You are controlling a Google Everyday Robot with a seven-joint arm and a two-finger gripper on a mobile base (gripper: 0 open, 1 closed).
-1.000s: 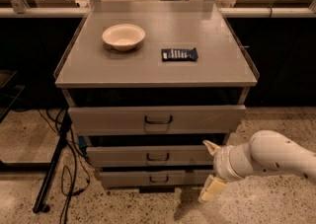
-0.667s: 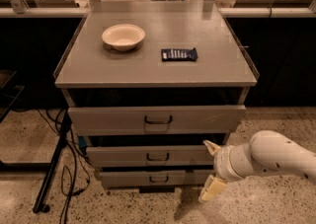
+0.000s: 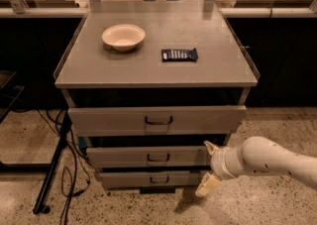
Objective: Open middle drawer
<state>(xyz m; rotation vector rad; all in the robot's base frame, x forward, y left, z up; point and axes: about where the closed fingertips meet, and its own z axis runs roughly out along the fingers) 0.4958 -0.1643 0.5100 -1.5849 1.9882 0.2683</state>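
Note:
The middle drawer (image 3: 148,157) is a low grey front with a small dark loop handle (image 3: 158,158) at its centre, between the taller top drawer (image 3: 156,120) and the lowest drawer (image 3: 153,179). All three fronts stand slightly out from the cabinet. My gripper (image 3: 209,167) is at the right end of the middle drawer's front, on a white arm coming from the lower right. Its two cream fingers are spread apart, one above and one below, holding nothing. It is well right of the handle.
On the cabinet top (image 3: 148,73) sit a cream bowl (image 3: 123,36) and a dark snack bar (image 3: 179,54). A black stand leg and cables (image 3: 57,169) lie on the speckled floor at the left. A glass partition and dark counters run behind.

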